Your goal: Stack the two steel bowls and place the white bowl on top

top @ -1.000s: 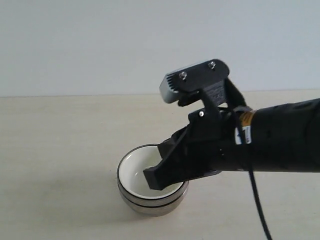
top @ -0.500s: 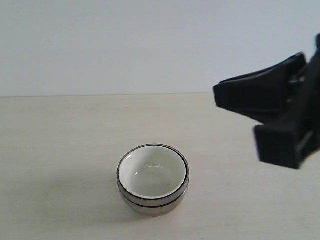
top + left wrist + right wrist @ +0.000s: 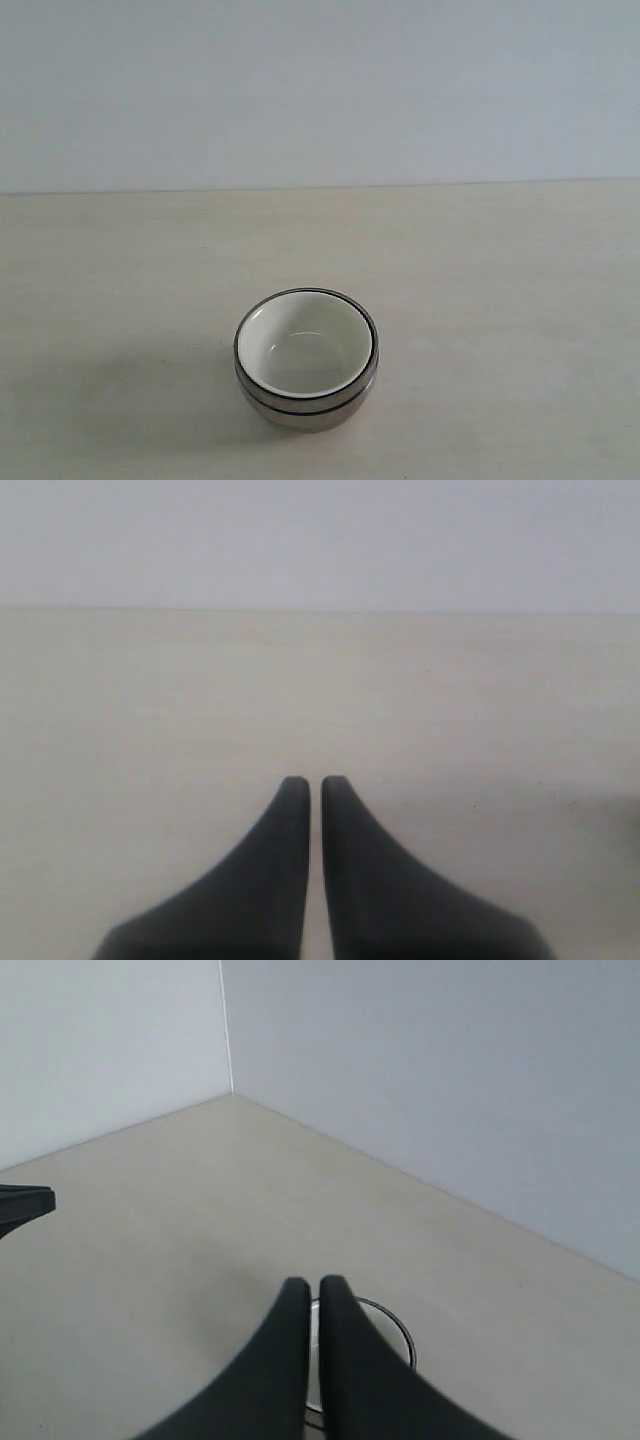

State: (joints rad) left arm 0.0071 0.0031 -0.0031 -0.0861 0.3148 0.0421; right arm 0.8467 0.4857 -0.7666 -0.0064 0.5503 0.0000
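Observation:
The white bowl [image 3: 306, 349] sits nested inside the two steel bowls [image 3: 305, 407], which stand stacked on the beige table, front centre of the exterior view. Neither arm shows in that view. In the right wrist view my right gripper [image 3: 314, 1284] is shut and empty, held well above the table, with part of the bowl stack's rim [image 3: 392, 1323] showing behind its fingers. My left gripper [image 3: 314, 783] is shut with nothing between its fingers, over bare table; no bowl appears in its view.
The beige table [image 3: 500, 280] meets a pale wall at the back. In the right wrist view, a dark tip of the other arm [image 3: 22, 1204] pokes in at the frame's edge, and two walls meet in a corner [image 3: 228, 1060].
The right arm, whose gripper was at the white bowl in the stack one second ago, rose and pulled away to the right, leaving the exterior view. The stack stayed put.

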